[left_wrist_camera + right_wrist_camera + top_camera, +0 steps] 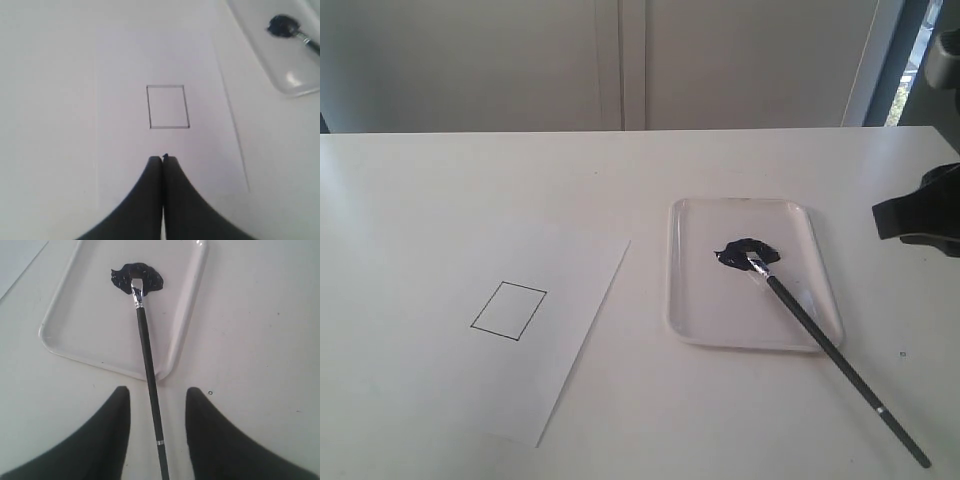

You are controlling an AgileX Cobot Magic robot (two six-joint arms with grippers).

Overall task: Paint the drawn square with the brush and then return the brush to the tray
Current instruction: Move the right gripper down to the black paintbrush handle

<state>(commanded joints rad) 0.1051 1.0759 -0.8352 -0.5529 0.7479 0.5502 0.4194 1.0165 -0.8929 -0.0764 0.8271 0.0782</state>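
White table (440, 200) bears the tray (672, 270) right of centre, the brush (830, 345) resting with its tip in paint. Right gripper (157, 390) stands wide astride the brush; left gripper (163, 157) is closed. Pick-up seems in hand: next, lower and close.

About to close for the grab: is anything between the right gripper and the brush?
Nothing visible. The right gripper is open, and its wrist view shows the brush handle lined up between the fingers, bristles in the paint blob on the tray.
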